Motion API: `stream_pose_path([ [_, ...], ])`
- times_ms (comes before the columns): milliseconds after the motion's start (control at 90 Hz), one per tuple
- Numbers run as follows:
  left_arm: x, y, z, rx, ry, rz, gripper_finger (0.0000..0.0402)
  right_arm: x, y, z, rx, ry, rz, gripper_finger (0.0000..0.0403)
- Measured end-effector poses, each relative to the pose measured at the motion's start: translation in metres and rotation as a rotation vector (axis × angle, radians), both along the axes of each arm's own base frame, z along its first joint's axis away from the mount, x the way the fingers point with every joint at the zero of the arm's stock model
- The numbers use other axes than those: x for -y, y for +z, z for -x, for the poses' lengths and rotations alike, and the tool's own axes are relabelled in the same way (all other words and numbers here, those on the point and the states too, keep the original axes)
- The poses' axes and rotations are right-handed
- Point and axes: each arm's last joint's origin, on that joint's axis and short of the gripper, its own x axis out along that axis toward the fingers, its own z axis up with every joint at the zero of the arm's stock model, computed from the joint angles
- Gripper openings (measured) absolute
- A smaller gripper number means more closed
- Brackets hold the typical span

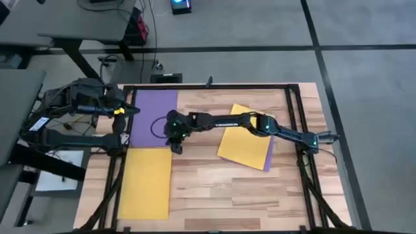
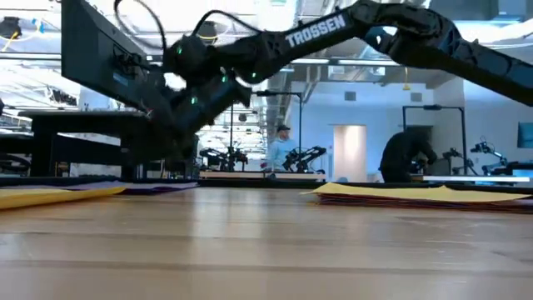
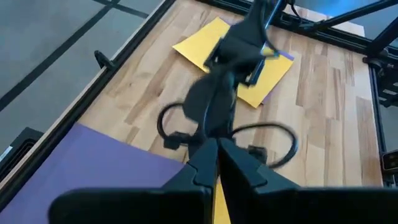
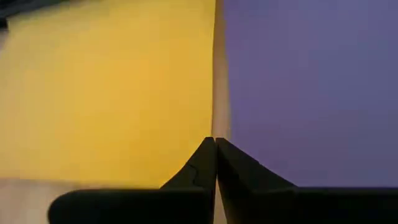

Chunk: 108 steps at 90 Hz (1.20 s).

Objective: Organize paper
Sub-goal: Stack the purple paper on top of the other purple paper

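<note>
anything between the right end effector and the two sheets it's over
Nothing visible. The right end effector points straight down at the narrow gap between the flat yellow paper sheet and the flat purple paper sheet, its fingers shut.

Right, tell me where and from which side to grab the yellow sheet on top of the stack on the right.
Take the yellow sheet at its corner nearest the table's far edge. There the high view shows only bare wood table around it, while a purple sheet peeks out under the right edge. It lies flat, so come in low from the far side, likely sliding a finger underneath.
</note>
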Motion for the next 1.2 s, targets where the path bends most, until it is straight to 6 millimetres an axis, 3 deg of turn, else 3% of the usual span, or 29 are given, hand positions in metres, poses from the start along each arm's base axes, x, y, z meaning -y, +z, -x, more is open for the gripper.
stream_pose_path([
  [200,-0.001,0.000,-0.002,-0.007,0.000,0.002,0.0000,-0.009,0.008,-0.003,0.048,0.033,0.028,0.0000],
  [467,-0.002,-0.001,-0.007,-0.023,0.000,0.006,0.0000,-0.005,-0.025,-0.003,-0.040,-0.028,-0.025,0.0000],
  [1200,-0.002,-0.002,-0.008,-0.027,0.000,0.007,0.0000,0.017,-0.023,-0.003,-0.028,-0.159,0.096,0.0000],
])
